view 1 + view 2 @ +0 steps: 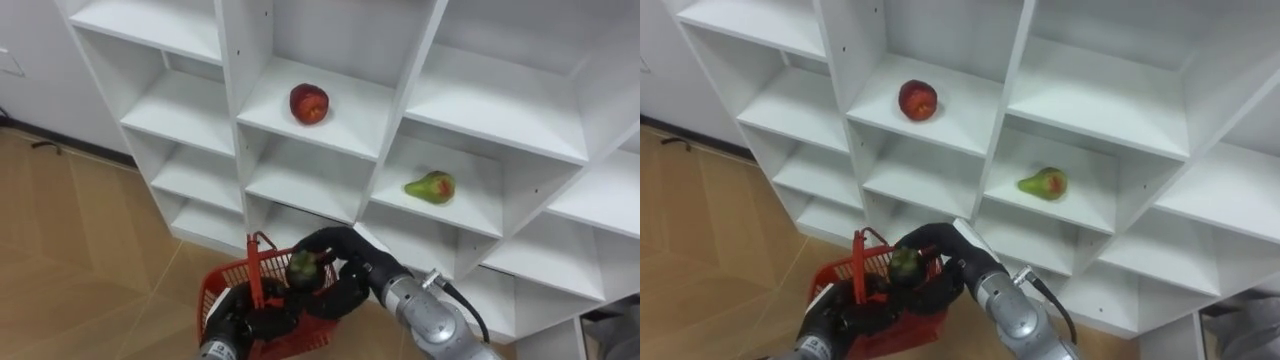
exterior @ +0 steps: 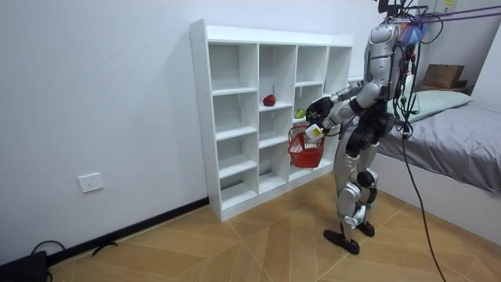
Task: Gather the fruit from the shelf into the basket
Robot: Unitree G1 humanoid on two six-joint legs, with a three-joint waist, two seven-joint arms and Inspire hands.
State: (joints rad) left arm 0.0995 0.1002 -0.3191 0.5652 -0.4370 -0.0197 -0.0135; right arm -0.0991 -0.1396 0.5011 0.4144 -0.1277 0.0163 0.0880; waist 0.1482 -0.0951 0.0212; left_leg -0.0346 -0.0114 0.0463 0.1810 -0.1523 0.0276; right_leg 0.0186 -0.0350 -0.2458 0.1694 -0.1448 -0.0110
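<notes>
Fruit held: a dark fruit [image 1: 303, 266] is sitting in the right hand [image 1: 350, 262], just above the basket [image 1: 225, 290].
Right hand: is curling round the dark fruit.
Left hand [image 1: 228, 328]: is gripping the red basket's handle.
Closet [image 1: 500, 110]: is holding an apple [image 1: 309, 103]; a pear [image 1: 431, 186] is lying one compartment right and lower.
Robot: is standing facing the closet.

- Stands upright on both legs, knees slightly bent, with both arms raised forward in front of the torso.
- Brings the right arm in from the lower right, forearm angled up and to the left, wrist bent over.
- Curls the right hand [image 1: 350, 265] round a dark fruit [image 1: 303, 265], clasping it between thumb and fingers.
- Holds the left hand [image 1: 230, 325] low at the lower left, fingers curled on the red basket [image 1: 212, 295].
</notes>
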